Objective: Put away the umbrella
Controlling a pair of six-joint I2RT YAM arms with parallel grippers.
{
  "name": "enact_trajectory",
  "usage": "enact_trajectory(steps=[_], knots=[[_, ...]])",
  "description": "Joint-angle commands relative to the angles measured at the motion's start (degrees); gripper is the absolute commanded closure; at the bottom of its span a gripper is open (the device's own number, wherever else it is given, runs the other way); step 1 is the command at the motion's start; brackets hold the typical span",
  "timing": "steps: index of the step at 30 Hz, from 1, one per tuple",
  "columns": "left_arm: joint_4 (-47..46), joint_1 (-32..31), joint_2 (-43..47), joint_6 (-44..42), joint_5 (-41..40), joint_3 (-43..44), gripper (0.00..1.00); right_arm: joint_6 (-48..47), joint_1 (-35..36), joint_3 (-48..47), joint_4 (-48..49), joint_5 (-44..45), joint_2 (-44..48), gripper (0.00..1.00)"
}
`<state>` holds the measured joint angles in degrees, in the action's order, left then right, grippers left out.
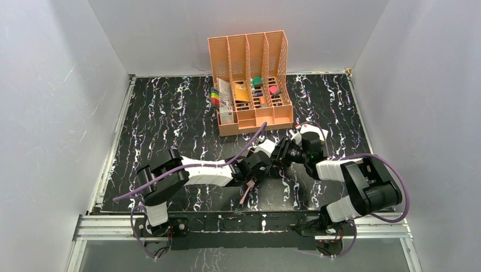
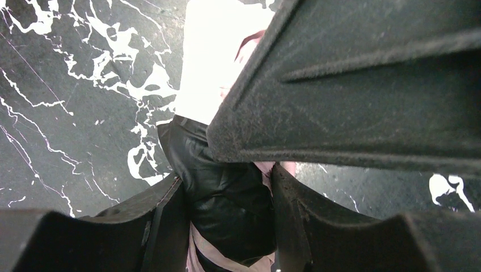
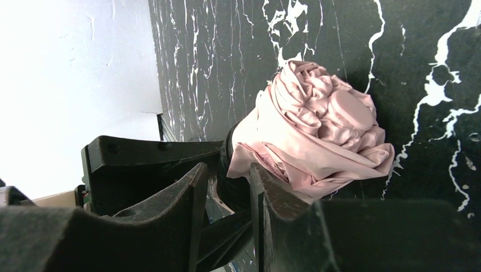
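The umbrella (image 3: 317, 124) is folded, its pale pink fabric bunched in a wad just above the black marbled table in the right wrist view. My left gripper (image 2: 227, 175) is shut on its black and pink folds (image 2: 227, 198). My right gripper (image 3: 228, 168) is open; the pink wad lies past its right finger and nothing is pinched between the fingers. From above, both grippers meet at mid-table, left (image 1: 262, 164) and right (image 1: 279, 156), hiding most of the umbrella. Only its pink strap (image 1: 247, 194) hangs below them.
An orange desk organiser (image 1: 255, 126) with several upright slots and small coloured items stands at the back centre of the table. Grey walls close in both sides. The right gripper's finger (image 2: 368, 85) looms close over the left wrist camera.
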<state>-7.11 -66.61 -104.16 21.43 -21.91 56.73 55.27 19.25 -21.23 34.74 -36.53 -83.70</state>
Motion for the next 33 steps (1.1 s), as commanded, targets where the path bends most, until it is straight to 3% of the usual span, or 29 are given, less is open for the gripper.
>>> enact_trajectory(steps=[1,15,19,20,23,29,33], knots=[[13.12,-5.28,-0.58,-2.39,17.53,-5.58,1.0,-1.29,-1.27,0.61,3.32,10.2,0.71,0.56],[9.66,-4.84,2.65,-1.94,20.25,-8.75,1.0,-4.78,-2.46,0.55,-6.53,12.99,7.67,0.51],[8.28,-3.17,4.3,-1.83,24.15,-9.72,1.0,-8.78,-2.54,0.19,-13.28,16.05,13.2,0.5],[8.24,-1.06,4.93,-2.74,26.54,-10.18,1.0,-12.87,-2.58,-0.75,-19.45,17.97,17.83,0.5],[8.37,1.6,6.17,-5.16,28.88,-10.71,0.99,-17.41,-2.62,-3.67,-28.68,19.91,19.82,0.49],[11.49,8.67,8.48,-14.94,34.06,-8.7,0.48,-24.4,-2.64,-8.21,-40.14,20.96,20.54,0.47],[16.4,12.58,7.83,-22.66,35.63,-4.05,0.29,-26.24,-2.64,-9.57,-43.44,21.47,20.9,0.47]])
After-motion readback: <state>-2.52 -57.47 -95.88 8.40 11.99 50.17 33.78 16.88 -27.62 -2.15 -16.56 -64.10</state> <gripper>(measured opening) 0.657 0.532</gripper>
